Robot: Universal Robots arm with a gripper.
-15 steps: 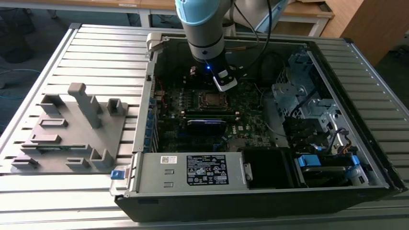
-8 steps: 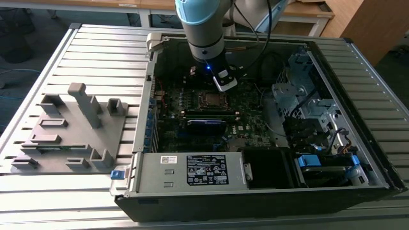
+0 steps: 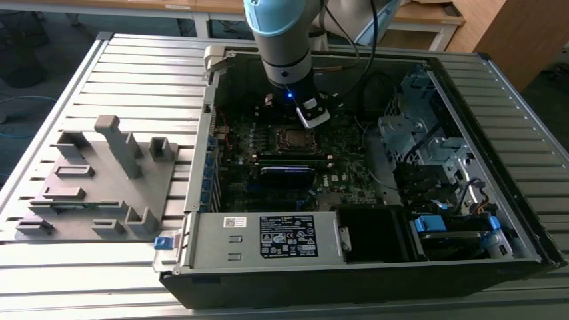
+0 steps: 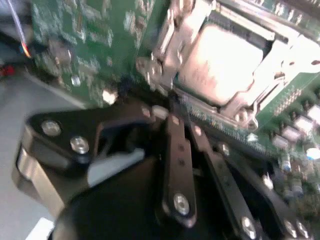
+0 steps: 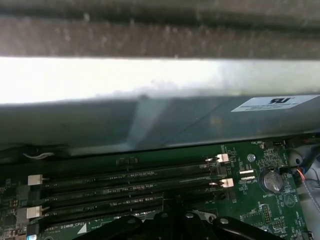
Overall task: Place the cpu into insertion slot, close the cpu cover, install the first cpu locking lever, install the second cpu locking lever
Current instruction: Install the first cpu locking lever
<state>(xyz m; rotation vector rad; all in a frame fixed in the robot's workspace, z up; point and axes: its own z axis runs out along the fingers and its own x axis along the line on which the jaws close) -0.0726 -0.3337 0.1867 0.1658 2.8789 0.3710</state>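
In the exterior view the arm [image 3: 282, 40] reaches down into an open computer case [image 3: 356, 253] lying on a slatted table [image 3: 133, 73], with its gripper [image 3: 311, 120] low over the green board [image 3: 347, 180], just behind the slot [image 3: 292, 137], near its back right corner. A grey fixture [image 3: 93, 183] with upright blocks sits on the table, well apart from the case on the exterior view's left. In the second wrist view the gripper's black fingers [image 4: 177, 150] lie close together, their tips at the edge of the slot [image 4: 220, 65]; whether they grip anything there I cannot tell. The cpu [image 4: 220, 62] sits in the slot, its dull silver top showing through the window of the cover [image 4: 167, 42], which lies down over it as a silvery frame. The state of the levers is not clear. In the first wrist view long black memory strips [image 5: 130, 187] run across the board [image 5: 255, 210] beside a coin cell [image 5: 271, 181], with the case's grey metal wall [image 5: 150, 120] behind them.
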